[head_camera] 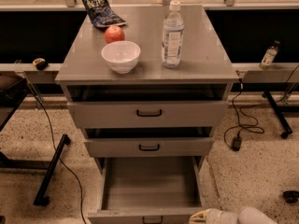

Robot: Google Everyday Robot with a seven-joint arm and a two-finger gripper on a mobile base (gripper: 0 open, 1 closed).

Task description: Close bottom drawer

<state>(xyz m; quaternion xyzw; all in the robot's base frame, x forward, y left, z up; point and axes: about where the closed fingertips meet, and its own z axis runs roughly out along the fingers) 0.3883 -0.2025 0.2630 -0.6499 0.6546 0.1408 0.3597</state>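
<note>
The end effector (204, 215) sat at the lower edge of the view, just beside the right end of the bottom drawer's front. It was apart, though whether it was closing could not be told. The bottom drawer (149, 183) stood pulled far out of the cabinet, its box bare, with the small black handle (152, 219) on the front panel.

To close it well, the push probably needed to land near the middle of that front, by the handle, and run straight back along the rails. Pressing from the right corner alone risked skewing and jamming the drawer.

The middle drawer (149, 147) and top drawer (149, 113) above were also ajar, so a gentle shove seemed wise. It would also spare the water bottle (172, 34), bowl (120, 55) and apple (114, 33) on the worktop (205, 55).
</note>
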